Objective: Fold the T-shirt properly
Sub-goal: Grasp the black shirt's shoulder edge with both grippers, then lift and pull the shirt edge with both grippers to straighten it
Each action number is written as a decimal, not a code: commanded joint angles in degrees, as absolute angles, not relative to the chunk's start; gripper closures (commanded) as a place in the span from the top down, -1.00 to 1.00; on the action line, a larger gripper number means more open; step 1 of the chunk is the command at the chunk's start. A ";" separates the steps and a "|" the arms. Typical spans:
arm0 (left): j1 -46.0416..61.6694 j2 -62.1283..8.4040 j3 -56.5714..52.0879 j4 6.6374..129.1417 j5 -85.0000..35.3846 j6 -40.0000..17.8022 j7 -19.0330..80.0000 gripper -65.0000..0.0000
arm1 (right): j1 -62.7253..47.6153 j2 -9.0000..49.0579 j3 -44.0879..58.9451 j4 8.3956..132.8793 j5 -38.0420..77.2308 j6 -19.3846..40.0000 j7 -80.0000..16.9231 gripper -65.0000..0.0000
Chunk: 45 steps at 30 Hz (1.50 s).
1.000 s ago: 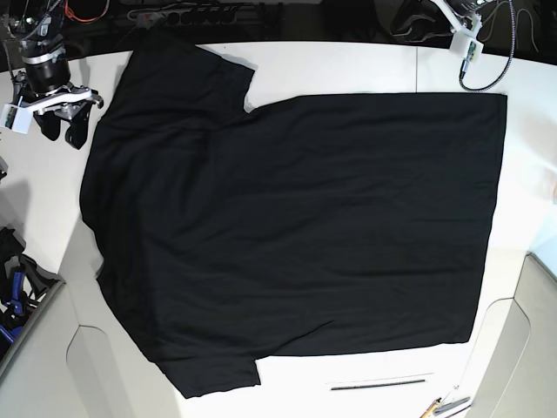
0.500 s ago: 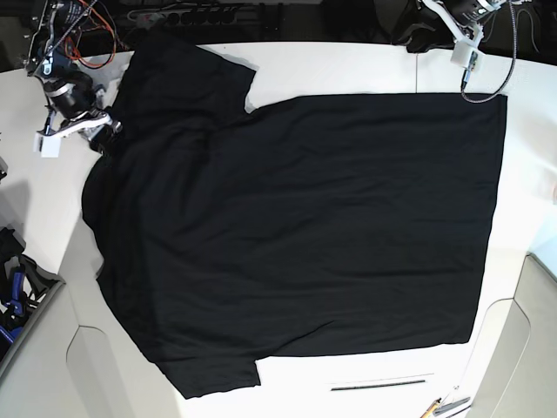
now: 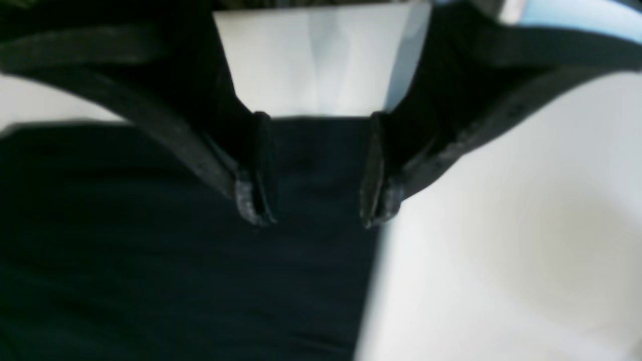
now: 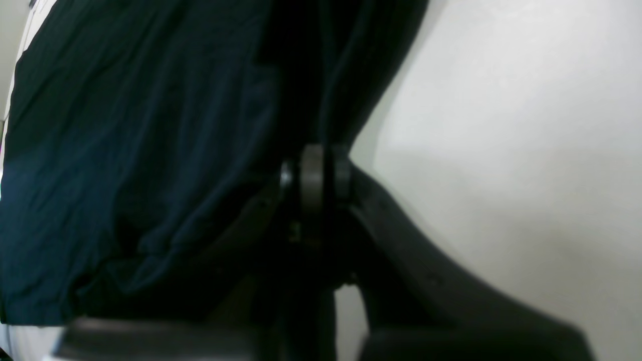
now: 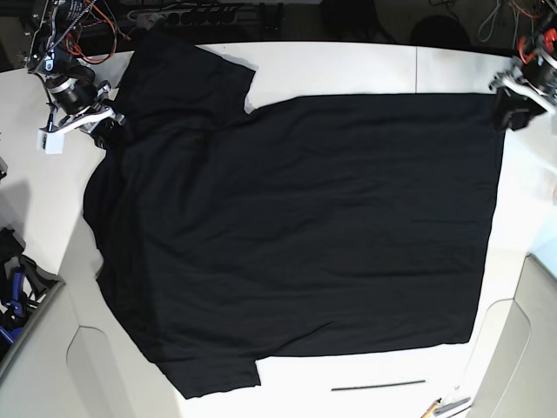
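The black T-shirt (image 5: 296, 235) lies spread flat across the white table (image 5: 348, 65), plain side up, sleeves toward the base view's left, hem toward its right. The left gripper (image 3: 313, 210) hangs over the hem's far corner with its jaws apart, the cloth well beneath them and not pinched. The right gripper (image 4: 313, 175) sits at the shoulder edge beside the far sleeve; its jaws look pressed together, and dark fabric runs up to them, yet whether they have caught the cloth I cannot tell.

The likely trouble is an uneven pickup — if one side grips a single layer and the other both, or the left jaws close beside the edge instead of over it, the fold would come out skewed or the corner would slip free. Thin, limp cloth like this also tends to drag and wrinkle if lifted too low.

The table is smooth and pale, with seams; cables and dark equipment (image 5: 200, 13) crowd its far edge.
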<state>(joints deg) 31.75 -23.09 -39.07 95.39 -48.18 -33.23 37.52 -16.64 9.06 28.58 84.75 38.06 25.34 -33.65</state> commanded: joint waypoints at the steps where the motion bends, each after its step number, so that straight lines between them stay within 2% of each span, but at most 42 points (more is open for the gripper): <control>1: 30.96 -24.71 -40.05 93.86 -49.10 -33.39 36.77 -0.01 | -16.71 9.67 28.75 85.38 37.91 25.54 -33.50 -1.00; 3: 29.26 -26.11 -40.27 88.86 -49.76 -33.41 37.58 0.08 | -16.71 9.67 28.75 85.38 37.91 25.52 -33.50 -1.00; 8: 27.49 -26.94 -40.10 79.09 -55.22 -34.22 40.23 0.08 | -16.71 9.65 28.75 85.38 37.95 25.54 -33.50 -1.00; 13: 27.51 -25.17 -40.07 77.84 -59.66 -37.63 46.19 0.08 | -16.71 9.65 28.75 85.38 38.04 25.54 -33.47 -1.00; 20: 27.51 -23.83 -40.10 77.84 -60.66 -38.19 46.63 0.07 | -16.71 9.67 28.75 85.38 40.10 27.07 -33.50 -1.00; 21: 27.51 -23.83 -40.10 77.84 -60.66 -38.19 46.57 0.01 | -16.71 9.67 28.75 85.38 40.12 27.07 -33.50 -1.00; 25: 27.49 -23.83 -40.12 77.84 -60.64 -38.44 46.11 -0.74 | -16.71 9.82 28.75 85.41 43.57 27.11 -35.42 -1.00; 27: 27.49 -23.81 -40.12 77.95 -60.66 -39.62 46.09 -1.00 | -16.71 9.87 28.91 85.67 44.51 27.46 -36.58 -1.00; 36: 27.81 -23.81 -44.51 78.11 -63.09 -40.00 47.27 -1.00 | -18.22 10.07 32.77 95.33 44.62 27.46 -41.67 -1.00; 45: 32.75 -23.81 -52.31 79.42 -73.67 -40.00 55.22 -1.00 | -29.61 12.05 35.46 107.72 44.62 27.40 -42.78 -1.00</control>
